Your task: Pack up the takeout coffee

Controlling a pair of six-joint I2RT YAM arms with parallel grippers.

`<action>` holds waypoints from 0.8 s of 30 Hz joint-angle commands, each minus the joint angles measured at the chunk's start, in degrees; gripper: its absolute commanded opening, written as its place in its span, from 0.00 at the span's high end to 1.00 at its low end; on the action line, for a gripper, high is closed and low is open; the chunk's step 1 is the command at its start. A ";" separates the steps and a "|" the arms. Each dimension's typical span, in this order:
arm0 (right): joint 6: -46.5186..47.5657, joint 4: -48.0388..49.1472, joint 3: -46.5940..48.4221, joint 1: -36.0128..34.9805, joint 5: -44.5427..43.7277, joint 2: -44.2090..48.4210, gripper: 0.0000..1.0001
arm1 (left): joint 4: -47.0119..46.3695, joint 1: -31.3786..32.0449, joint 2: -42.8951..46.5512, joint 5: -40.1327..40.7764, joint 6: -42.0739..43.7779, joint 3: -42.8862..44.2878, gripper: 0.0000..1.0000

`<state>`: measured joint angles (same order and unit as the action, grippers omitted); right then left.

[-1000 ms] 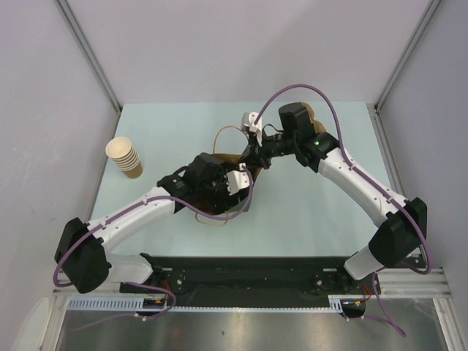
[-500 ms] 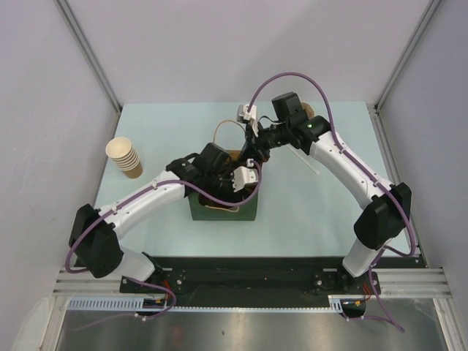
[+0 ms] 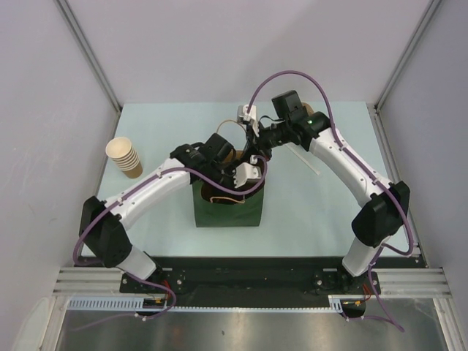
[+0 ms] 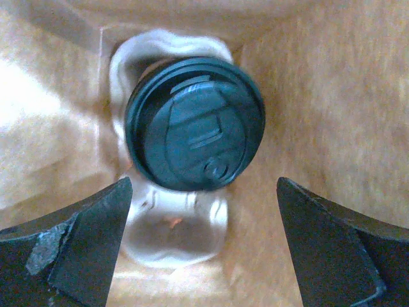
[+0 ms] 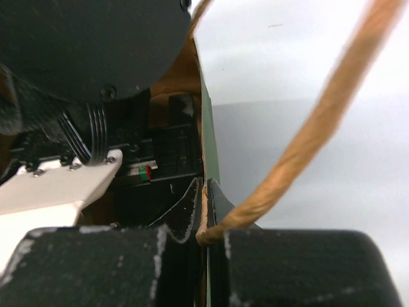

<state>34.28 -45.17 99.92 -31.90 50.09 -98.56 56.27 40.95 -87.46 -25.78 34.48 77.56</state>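
1. Since 0.5 s ago the tall dark green paper bag [image 3: 227, 210] with twine handles has come more upright on the pale blue-green worktop [image 3: 168, 124], so you now see more of its green front face from above. The left arm's wrist has shifted a little over the bag's mouth. The right arm has barely moved.
2. The takeout coffee cup with its round black plastic lid [image 4: 195, 125] stands upright at the bottom of the bag, seated in a pale moulded pulp tray [image 4: 176, 240]. Only the lid shows, because the cup's wall is hidden beneath it. The bag's brown inner walls close in around it.
3. A stack of lidless pale paper cups [image 3: 124, 157] sits well apart near the worktop's left edge. A thin pale stick [image 3: 306, 162] lies on the worktop under the right arm.
4. In the top view the left arm's wrist fills the bag's mouth. 1 twine handle [image 5: 319, 115] loops across in front of the right wrist camera.
5. Your left tool [image 4: 203, 211] hangs inside the bag above the cup with its jaws spread wide, holding nothing and apart from the lid.
6. Your right tool [image 5: 206, 198] is clamped narrow on the bag's far rim, pinching the green wall and the root of the twine handle between its 2 fingers.
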 commanded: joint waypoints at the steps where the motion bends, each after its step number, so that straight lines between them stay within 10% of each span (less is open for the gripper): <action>1: 1.58 -1.24 2.65 -0.09 0.81 -0.66 1.00 | 1.65 -0.26 0.10 -2.61 3.05 5.14 0.00; 24: 3.77 -1.59 2.65 0.00 -3.24 -0.58 1.00 | 5.25 -0.78 3.44 -4.01 2.18 16.20 0.00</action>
<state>37.12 -46.83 100.01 -31.79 47.03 -99.02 59.42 40.75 -85.93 -26.44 36.99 88.20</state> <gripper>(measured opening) 0.022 0.994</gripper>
